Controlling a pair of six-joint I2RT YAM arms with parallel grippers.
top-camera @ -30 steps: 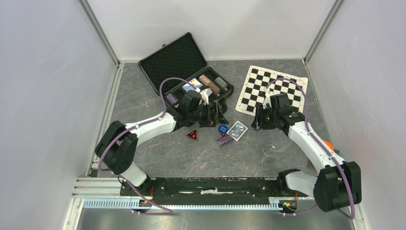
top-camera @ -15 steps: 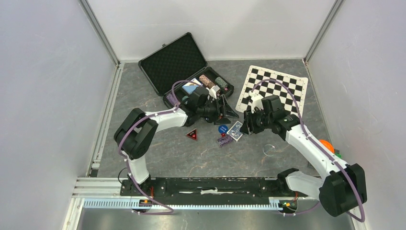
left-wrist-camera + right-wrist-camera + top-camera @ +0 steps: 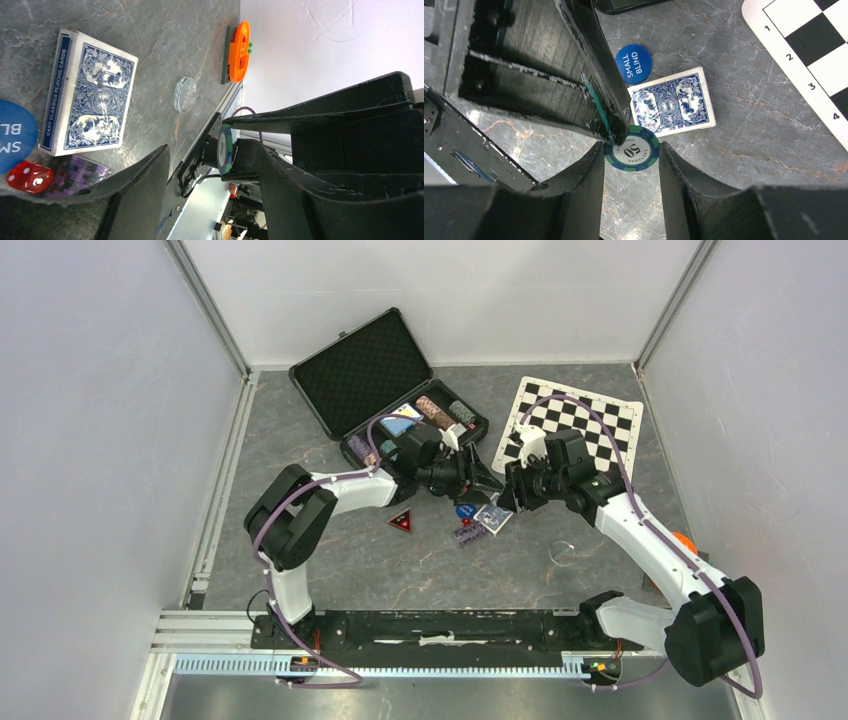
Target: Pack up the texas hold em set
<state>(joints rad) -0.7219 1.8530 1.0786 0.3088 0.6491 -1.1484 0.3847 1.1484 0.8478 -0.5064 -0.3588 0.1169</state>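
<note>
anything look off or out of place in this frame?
Nothing damaged. Set pieces lie loose outside the briefcase: a card deck, the small blind button, a red die, purple chips. A clear disc lies apart. The right gripper holds a 50 chip inside the open left gripper.

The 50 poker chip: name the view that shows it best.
Right wrist: the 50 chip faces the camera in the right gripper, number legible. Left wrist shows its face at a steep slant. Top external: too small to tell.

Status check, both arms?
Right gripper shut on poker chip. Left gripper open, straddling it. Card deck, blue button loose below; nothing blocking.
</note>
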